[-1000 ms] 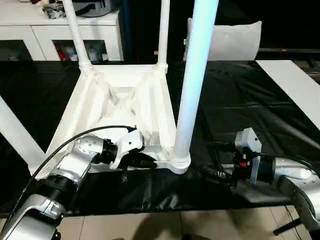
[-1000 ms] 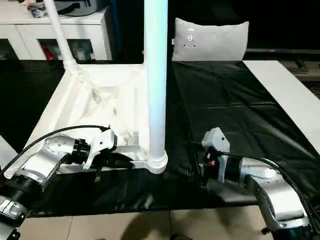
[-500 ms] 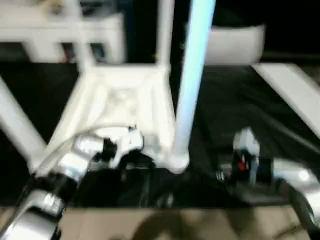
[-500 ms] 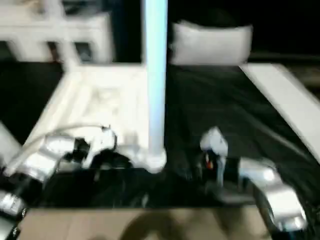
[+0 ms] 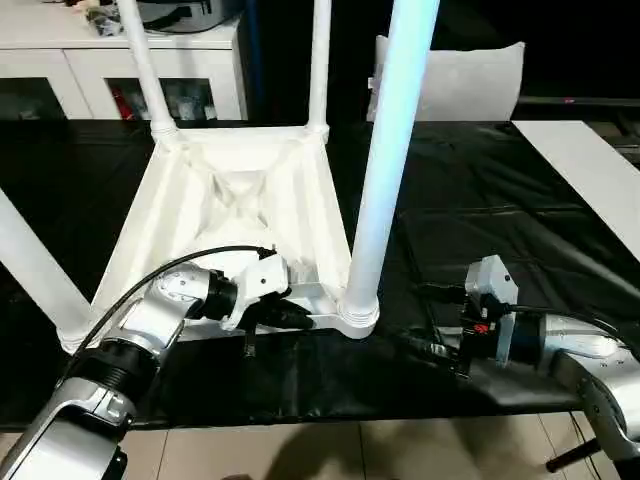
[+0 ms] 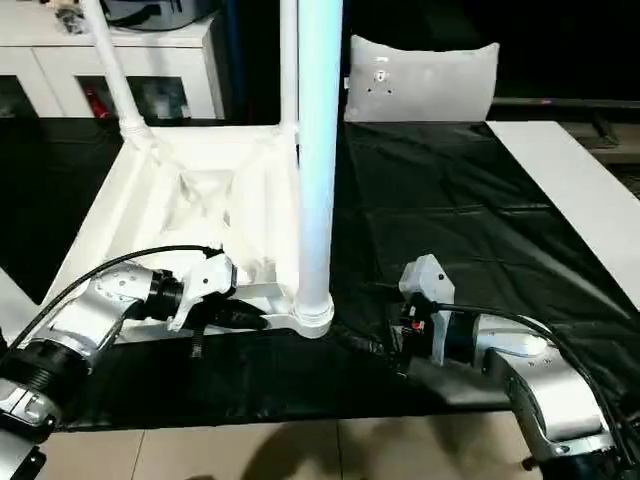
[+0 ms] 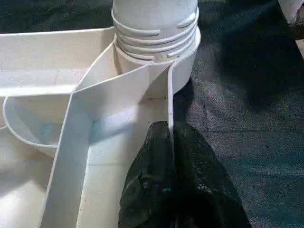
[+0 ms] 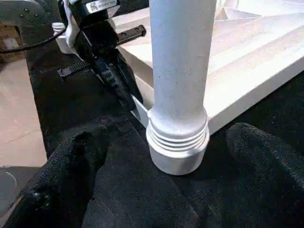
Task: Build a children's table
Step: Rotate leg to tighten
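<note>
The white children's table [image 5: 240,205] lies upside down on the black cloth, ribbed underside up. All of its round legs stand up from the corner sockets, the near right leg [image 5: 385,150] closest to me. My left gripper [image 5: 300,318] is shut on the table's near rim [image 7: 169,95], just beside that leg's socket [image 7: 156,38]. My right gripper [image 8: 166,135] is open above the cloth to the right. Its black fingers [image 8: 76,156] stand on either side of the leg's threaded base [image 8: 178,142], apart from it.
The black cloth [image 5: 480,200] covers the work surface, with its front edge and the tiled floor [image 5: 350,450] just below my arms. A flat white board [image 5: 585,170] lies at the right. A white cabinet [image 5: 120,60] and a pale cushion [image 5: 470,80] stand behind.
The head camera shook and settled a little differently. The table and both grippers stand about where they were, and the left gripper still holds the rim.
</note>
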You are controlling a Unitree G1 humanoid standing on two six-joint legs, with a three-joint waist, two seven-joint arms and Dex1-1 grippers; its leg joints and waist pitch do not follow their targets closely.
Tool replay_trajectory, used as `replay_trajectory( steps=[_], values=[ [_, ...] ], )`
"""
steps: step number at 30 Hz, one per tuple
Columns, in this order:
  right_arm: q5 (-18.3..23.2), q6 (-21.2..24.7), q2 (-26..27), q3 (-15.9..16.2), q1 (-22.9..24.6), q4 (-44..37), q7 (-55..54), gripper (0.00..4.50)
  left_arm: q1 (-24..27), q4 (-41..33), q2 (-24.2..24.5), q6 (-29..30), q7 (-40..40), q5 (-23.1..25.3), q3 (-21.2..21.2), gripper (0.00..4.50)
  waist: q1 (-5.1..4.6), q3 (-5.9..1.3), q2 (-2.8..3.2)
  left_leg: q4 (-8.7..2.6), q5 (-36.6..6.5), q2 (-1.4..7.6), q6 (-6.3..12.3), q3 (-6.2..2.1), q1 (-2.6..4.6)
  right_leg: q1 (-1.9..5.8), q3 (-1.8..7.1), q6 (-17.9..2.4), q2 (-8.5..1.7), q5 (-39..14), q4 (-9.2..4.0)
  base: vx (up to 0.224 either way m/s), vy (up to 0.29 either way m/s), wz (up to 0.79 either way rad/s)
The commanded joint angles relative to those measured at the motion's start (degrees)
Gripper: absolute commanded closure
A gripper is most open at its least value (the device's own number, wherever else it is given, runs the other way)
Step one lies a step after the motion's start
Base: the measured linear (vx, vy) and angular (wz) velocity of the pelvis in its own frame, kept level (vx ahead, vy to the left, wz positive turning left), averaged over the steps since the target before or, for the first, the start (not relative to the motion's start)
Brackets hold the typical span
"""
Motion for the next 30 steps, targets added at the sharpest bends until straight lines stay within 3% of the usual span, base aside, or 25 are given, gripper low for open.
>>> replay_trajectory(
  steps=[1, 5, 11, 20, 22, 25, 27, 30],
  values=[
    [0.24, 0.18, 0.00, 0.05, -0.51, -0.92, -0.37, 0.00, -0.45, 1.22, 0.85, -0.01, 0.89, 1.73, 0.45, 4.47, 0.28, -2.84, -0.37, -4.24, -16.04, 0.60, 1.73, 0.44, -0.29, 2.38, 2.36, -8.23, -2.69, -20.87, -6.33, 0.000, 0.000, 0.00],
    [0.19, 0.12, 0.19, 0.34, -1.06, -0.53, -0.33, 0.00, -1.70, 1.67, 0.21, -0.62, 1.71, 1.72, 0.90, 4.47, 0.34, -2.85, -0.36, -4.23, -15.25, 0.65, 1.84, 0.51, -0.34, 2.38, 2.42, -8.76, -2.66, -19.22, -6.14, 0.000, 0.000, 0.00],
    [0.07, 0.23, 0.31, 0.50, -1.28, -0.48, -0.31, 0.00, -2.63, 1.98, 0.67, -1.65, 1.89, 2.96, 0.33, 4.47, 0.48, -2.74, -0.39, -4.32, -16.36, 0.62, 1.54, 0.49, -0.25, 2.31, 2.41, -7.92, -2.75, -21.72, -6.45, 0.000, 0.000, 0.00],
    [-0.31, 0.05, 0.60, 0.90, -1.36, -0.10, -0.56, 0.00, -3.27, 0.75, -0.59, 1.83, 4.07, 1.75, 2.10, 4.47, 0.44, -2.71, -0.52, -4.41, -16.10, 0.68, 1.41, 0.42, -0.38, 2.27, 2.38, -7.84, -2.72, -21.50, -6.39, 0.000, 0.000, 0.00],
    [-0.36, -0.03, 0.55, 0.89, -1.40, 0.04, -0.50, 0.00, -3.28, 0.52, -0.60, 2.55, 3.82, 1.77, 2.06, 4.08, 0.45, -2.85, -0.52, -4.35, -15.00, 0.69, 1.56, 0.43, -0.46, 2.39, 2.43, -8.34, -2.70, -19.44, -6.20, 0.000, 0.000, 0.00],
    [-0.51, -0.23, 0.51, 0.89, -1.43, 0.33, -0.51, 0.00, -3.06, -0.05, -0.49, 3.58, 3.26, 1.51, 1.99, 3.91, 0.42, -2.98, -0.47, -4.23, -13.38, 0.75, 1.81, 0.52, -0.52, 2.54, 2.47, -9.92, -2.60, -14.63, -5.71, 0.000, 0.000, 0.00],
    [-0.57, -0.34, 0.53, 0.90, -1.35, 0.35, -0.58, 0.00, -2.88, -0.30, -0.44, 3.52, 3.36, 1.38, 2.01, 3.62, 0.44, -3.01, 0.01, -4.14, -13.07, 0.73, 1.92, 0.57, -0.43, 2.54, 2.51, -10.70, -2.59, -12.82, -5.64, 0.000, 0.000, 0.00],
    [-0.65, -0.70, 0.57, 0.79, -1.12, 0.61, -0.64, 0.00, -2.55, -0.55, -0.34, 4.78, 3.26, 1.76, 1.51, 3.45, 0.43, -3.04, -0.18, -4.10, -12.60, 0.67, 2.04, 0.67, -0.48, 2.75, 2.45, -11.20, -2.54, -11.50, -5.51, 0.000, 0.000, 0.00]
  ],
)
